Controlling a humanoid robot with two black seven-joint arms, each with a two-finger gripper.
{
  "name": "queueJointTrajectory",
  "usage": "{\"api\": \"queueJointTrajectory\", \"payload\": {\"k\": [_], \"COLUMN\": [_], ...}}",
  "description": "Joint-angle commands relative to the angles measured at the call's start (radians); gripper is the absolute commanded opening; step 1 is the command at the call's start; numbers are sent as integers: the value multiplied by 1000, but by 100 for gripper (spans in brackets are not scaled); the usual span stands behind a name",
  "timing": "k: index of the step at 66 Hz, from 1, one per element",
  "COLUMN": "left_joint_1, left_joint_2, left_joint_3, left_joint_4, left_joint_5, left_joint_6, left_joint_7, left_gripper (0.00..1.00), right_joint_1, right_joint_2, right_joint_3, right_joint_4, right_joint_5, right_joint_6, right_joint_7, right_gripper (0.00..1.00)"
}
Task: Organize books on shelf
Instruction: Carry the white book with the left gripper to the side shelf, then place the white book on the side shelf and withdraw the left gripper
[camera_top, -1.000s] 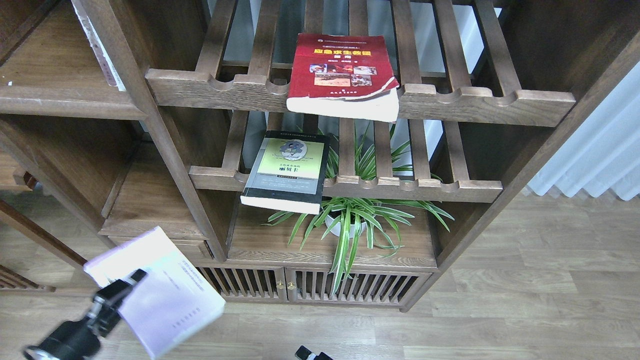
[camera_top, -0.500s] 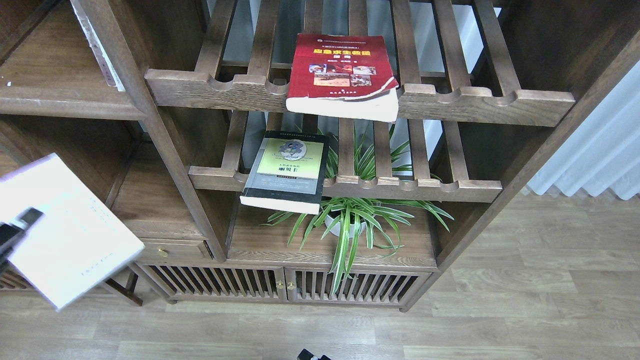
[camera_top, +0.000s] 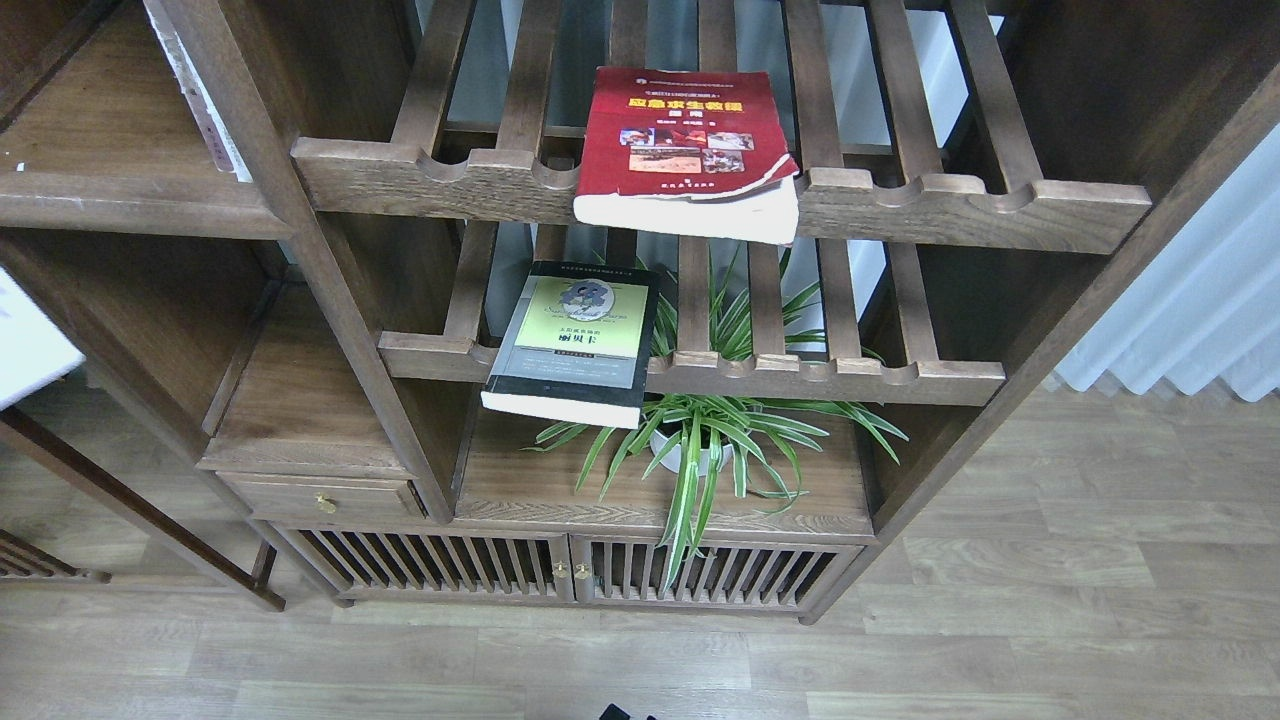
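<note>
A large dark wooden bookcase (camera_top: 330, 300) fills the view. The solid shelf (camera_top: 110, 190) lies upper left. The red book (camera_top: 685, 150) overhangs the far slatted rack; the black-grey book (camera_top: 575, 340) overhangs the rack below. Only a corner of the pale book (camera_top: 25, 345) shows at the left edge. The left claw is not visible, so its state cannot be told. The pale book likely needs lifting level onto the shelf.

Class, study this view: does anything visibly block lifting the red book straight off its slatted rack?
Nothing visible does. The red book lies flat on the upper slatted rack, overhanging its front rail, with nothing resting on its cover. Only the tip of the right gripper shows, at the bottom edge.
</note>
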Motion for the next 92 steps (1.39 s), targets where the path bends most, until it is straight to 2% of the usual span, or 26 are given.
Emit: {"api": "queueJointTrajectory", "payload": {"k": [1, 25, 37, 41, 52, 62, 79, 92], "left_joint_1": [-147, -555, -746, -863, -984, -1062, -1239, -1328], "left_joint_2": [-3, -8, -49, -83, -117, -128, -140, -150], "left_joint_3": [5, 192, 243, 295, 438, 511, 611, 701], "left_joint_4": [21, 52, 136, 196, 244, 276, 443, 537], "left_joint_5": [126, 364, 523, 594, 611, 623, 629, 629], "left_joint_6": [0, 0, 0, 0, 0, 0, 0, 0], "left_joint_7": [0, 4, 1, 3, 1, -4, -4, -5], "left_gripper": [6, 6, 6, 6, 6, 6, 7, 7], "right_joint_1": [-5, -20, -20, -20, -22, -22, -20, -19], "right_joint_2": [0, 0, 0, 0, 0, 0, 0, 0], "right_joint_3": [-1, -8, -8, -8, -8, -8, -6, -6], "right_joint_4": [0, 0, 0, 0, 0, 0, 0, 2], "right_joint_5": [0, 0, 0, 0, 0, 0, 2, 2], "right_joint_6": [0, 0, 0, 0, 0, 0, 0, 0], "right_joint_7": [1, -1, 1, 1, 1, 2, 2, 2], "right_gripper": [91, 91, 92, 92, 92, 92, 92, 92]}}
